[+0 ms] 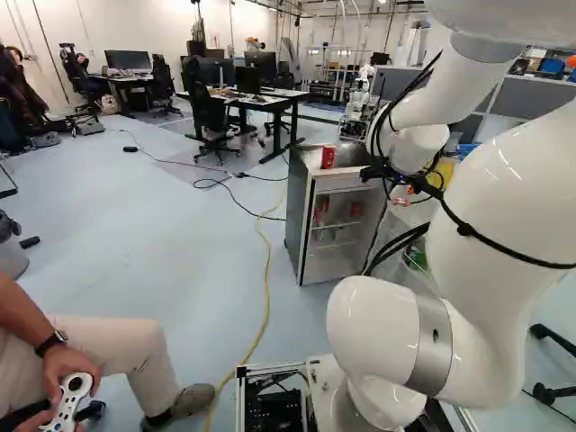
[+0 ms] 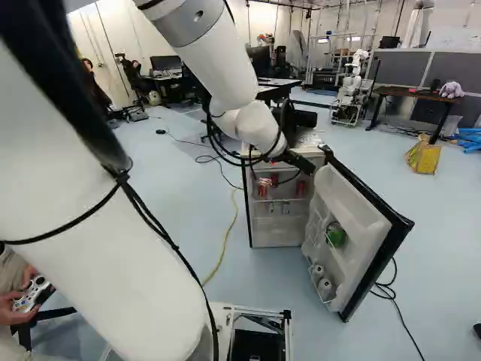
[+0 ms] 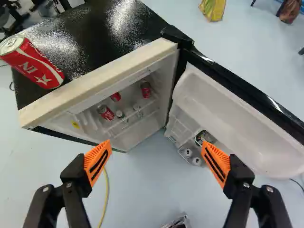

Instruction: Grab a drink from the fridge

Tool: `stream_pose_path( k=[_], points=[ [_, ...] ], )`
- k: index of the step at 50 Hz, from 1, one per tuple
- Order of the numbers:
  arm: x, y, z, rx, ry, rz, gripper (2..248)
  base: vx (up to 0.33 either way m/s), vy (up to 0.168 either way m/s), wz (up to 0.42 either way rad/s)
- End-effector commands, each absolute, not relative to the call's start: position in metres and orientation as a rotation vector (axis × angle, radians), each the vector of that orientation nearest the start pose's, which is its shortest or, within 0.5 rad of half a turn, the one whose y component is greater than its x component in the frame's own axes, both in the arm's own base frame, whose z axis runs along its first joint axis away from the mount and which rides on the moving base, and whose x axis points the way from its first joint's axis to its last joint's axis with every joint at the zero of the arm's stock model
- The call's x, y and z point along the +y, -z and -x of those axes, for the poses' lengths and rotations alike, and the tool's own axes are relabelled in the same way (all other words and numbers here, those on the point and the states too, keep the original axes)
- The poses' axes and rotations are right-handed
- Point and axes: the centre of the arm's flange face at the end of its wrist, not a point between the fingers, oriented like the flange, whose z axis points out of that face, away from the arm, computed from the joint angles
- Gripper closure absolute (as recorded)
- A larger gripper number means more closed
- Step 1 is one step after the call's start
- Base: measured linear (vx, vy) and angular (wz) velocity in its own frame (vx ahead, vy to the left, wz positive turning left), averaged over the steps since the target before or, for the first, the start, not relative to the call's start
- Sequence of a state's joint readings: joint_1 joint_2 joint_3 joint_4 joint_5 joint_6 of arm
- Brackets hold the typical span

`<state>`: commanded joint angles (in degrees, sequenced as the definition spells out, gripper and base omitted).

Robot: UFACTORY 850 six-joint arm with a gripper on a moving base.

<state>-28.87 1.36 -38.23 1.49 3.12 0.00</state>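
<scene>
Wrist view: gripper [image 3: 157,154] spread wide, empty. Front red can [image 3: 105,112] in open fridge [image 3: 102,79] lies ahead, offset twd the side w/ yellow cable [image 3: 106,190].

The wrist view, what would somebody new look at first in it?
Probably the bright orange pads on the gripper's two wide-open fingers, just this side of the fridge. Next might be the big red can on the fridge's black top. Then the fridge's open door, with smaller-looking red cans on a shelf inside the fridge.
</scene>
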Motion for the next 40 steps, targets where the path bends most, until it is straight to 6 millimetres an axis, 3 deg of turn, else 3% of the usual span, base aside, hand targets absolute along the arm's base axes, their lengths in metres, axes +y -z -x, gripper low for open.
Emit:
stream_pose_path(
  k=[40],
  points=[
    [-0.271, -0.496, -0.396, 0.965, 1.16, 2.985, 3, 0.0, 0.0, 0.0]
  ],
)
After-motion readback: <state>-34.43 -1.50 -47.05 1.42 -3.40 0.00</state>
